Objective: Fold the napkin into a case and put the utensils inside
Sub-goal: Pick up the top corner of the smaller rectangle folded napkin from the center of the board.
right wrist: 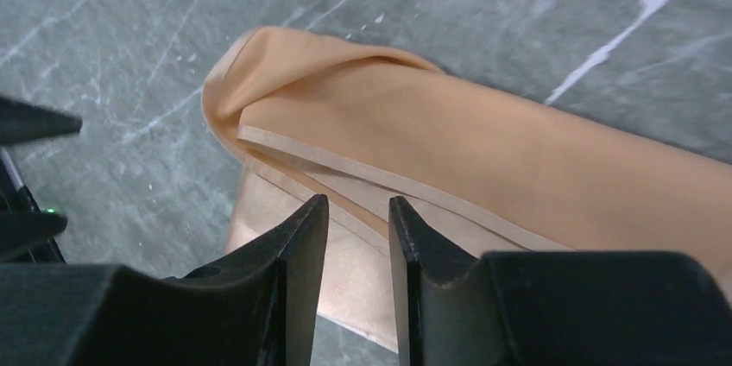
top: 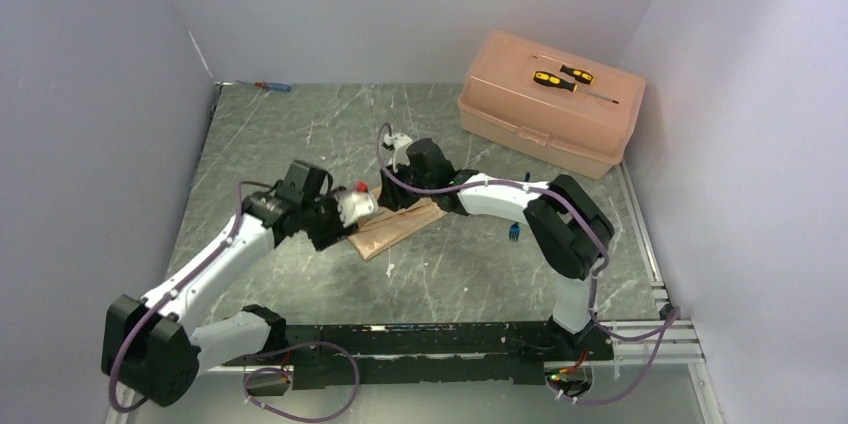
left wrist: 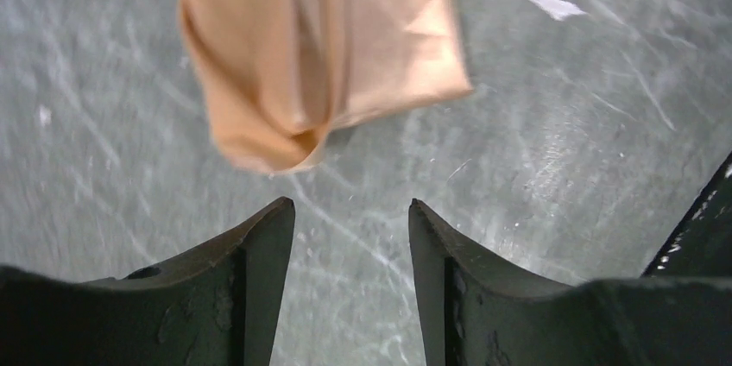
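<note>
A big pink plastic box [top: 530, 134] sits shut at the far right corner of the gray stone table [top: 290, 134]. Two yellow-and-black screwdrivers [top: 556, 82] lie side by side on its lid. A little red-and-blue screwdriver [top: 272, 86] lies by itself at the far left corner, right by the plain white walls [top: 400, 4] that stand around the table.

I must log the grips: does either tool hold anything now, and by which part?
The left tool holds nothing; the napkin lies ahead of it. The right tool sits, jaws narrow, at the napkin's folded edge; a grip cannot be confirmed.
</note>
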Motion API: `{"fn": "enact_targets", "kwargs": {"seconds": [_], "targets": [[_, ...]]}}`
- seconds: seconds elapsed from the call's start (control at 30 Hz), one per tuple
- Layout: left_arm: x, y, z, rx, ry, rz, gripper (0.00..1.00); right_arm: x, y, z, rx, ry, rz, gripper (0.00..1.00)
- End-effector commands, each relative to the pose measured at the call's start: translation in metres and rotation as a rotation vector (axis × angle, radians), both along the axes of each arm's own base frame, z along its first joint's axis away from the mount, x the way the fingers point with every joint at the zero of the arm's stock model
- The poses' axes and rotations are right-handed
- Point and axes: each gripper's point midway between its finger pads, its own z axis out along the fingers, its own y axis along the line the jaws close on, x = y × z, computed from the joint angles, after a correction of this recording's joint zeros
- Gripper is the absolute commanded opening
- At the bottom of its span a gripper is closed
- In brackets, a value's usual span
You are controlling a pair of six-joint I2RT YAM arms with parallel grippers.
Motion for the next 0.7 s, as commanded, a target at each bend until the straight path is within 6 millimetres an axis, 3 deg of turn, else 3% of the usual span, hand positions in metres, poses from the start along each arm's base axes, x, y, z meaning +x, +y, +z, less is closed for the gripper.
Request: {"fn": "enact_targets", "kwargs": {"seconds": [0.0,0.17,0.3,0.53,0.67], "targets": [[-0.013,-0.032,-0.002,-0.056,-0.193,-0.36,0.57,0.0,0.029,0.006,0.09,0.004,0.077,0.35],[-0.025,-0.051,-0.013,-0.08,-0.344,-0.605,0.58,-0.008,0.04,-0.007,0.114,0.037,0.127,0.31],[-0.031,-0.06,-0.032,-0.072,-0.445,-0.742,0.58,-0.012,0.041,-0.016,0.118,0.047,0.145,0.24],[-0.027,-0.061,-0.066,-0.005,-0.471,-0.827,0.6,-0.017,0.039,-0.037,0.103,0.083,0.159,0.19],[-0.015,-0.065,-0.072,0.012,-0.513,-0.822,0.6,-0.02,0.035,-0.049,0.088,0.097,0.157,0.17]]}}
